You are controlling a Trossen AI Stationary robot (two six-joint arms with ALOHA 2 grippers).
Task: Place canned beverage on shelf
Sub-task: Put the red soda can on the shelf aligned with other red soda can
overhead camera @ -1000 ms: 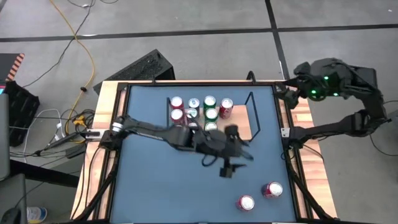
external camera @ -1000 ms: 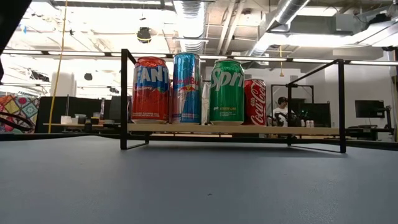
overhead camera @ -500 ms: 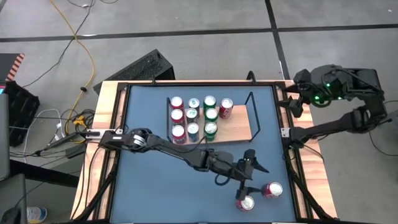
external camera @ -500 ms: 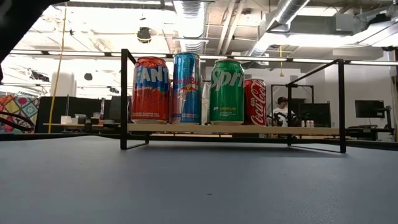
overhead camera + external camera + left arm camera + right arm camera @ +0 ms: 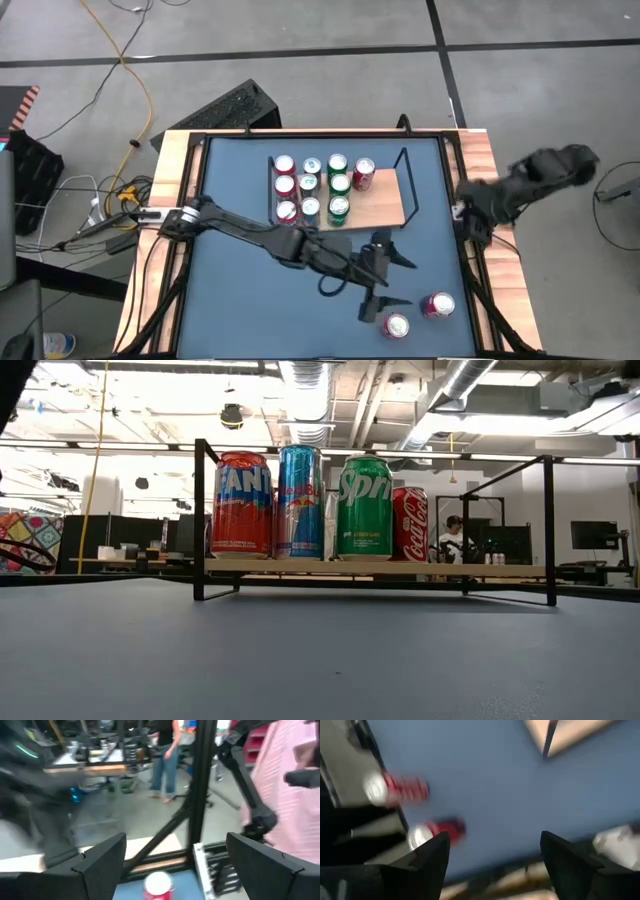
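A dark-blue bench [image 5: 230, 300] carries a low light-wood shelf [image 5: 385, 200] with black wire end frames. Ten cans already stand on it, filling all but one end; in the level view the front row reads as a Fanta can [image 5: 241, 504], a Red Bull can [image 5: 301, 501] and a Sprite can [image 5: 364, 507], with a Coca-Cola can [image 5: 410, 524] in the back row. The bare end of the board lies just behind the left claw.

The left claw [image 5: 385, 281] hovers over the bench with its fingers spread apart and nothing between them. Just ahead of it stand two red cans with silver tops, untouched: the nearer red can [image 5: 397, 326] a little in front of the fingertips, the farther red can [image 5: 439, 305] beside it.

The right claw [image 5: 492, 865] is off the bench's edge, well apart from the left claw, its fingers also spread and holding nothing.

Most of the stocking looks done. Two cans appear left to lift and set on the open end.
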